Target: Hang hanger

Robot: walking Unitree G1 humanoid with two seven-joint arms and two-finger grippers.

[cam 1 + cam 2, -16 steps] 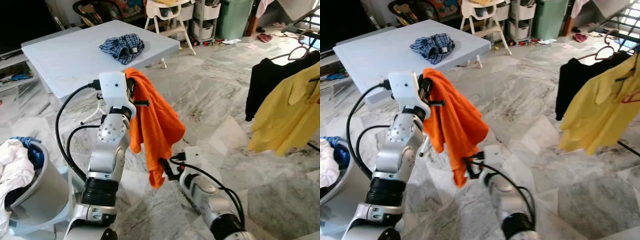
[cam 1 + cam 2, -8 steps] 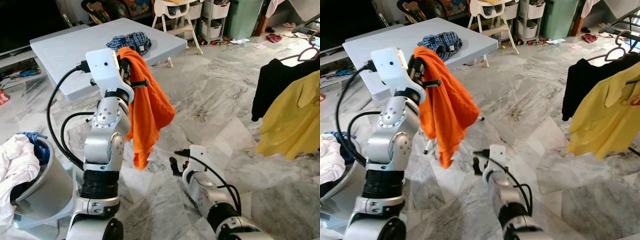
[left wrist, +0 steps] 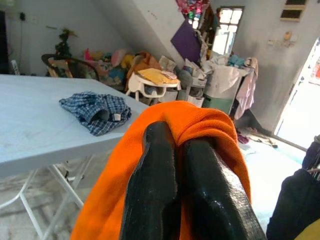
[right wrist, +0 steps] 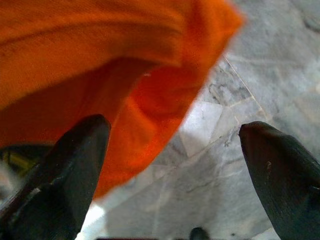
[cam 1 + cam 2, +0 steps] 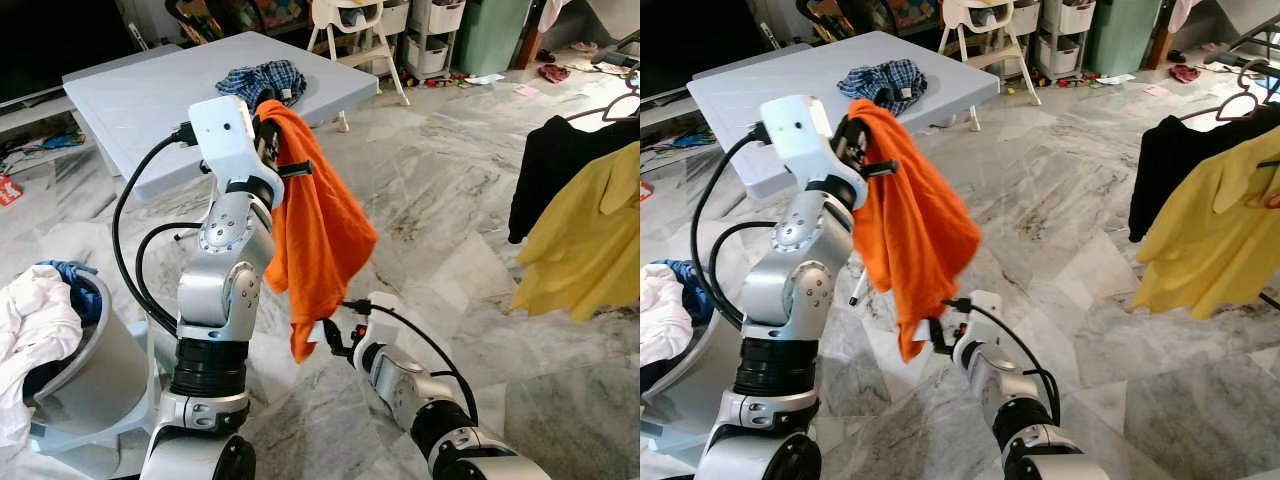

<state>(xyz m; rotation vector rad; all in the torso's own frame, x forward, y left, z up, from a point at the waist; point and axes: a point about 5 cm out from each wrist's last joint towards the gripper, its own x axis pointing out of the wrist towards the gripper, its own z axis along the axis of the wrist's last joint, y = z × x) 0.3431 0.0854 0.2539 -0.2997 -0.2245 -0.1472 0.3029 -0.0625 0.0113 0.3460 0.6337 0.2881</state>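
Left gripper, at upper centre-left, is clenched on the orange shirt, which hangs limp and light, while the right gripper is spread open at its lower hem, likely the best second hold.

Two silver jointed arms with round screwed joint covers and ribbed black collars, a white boxy wrist housing, looping black cables, glossy black tapered fingers.
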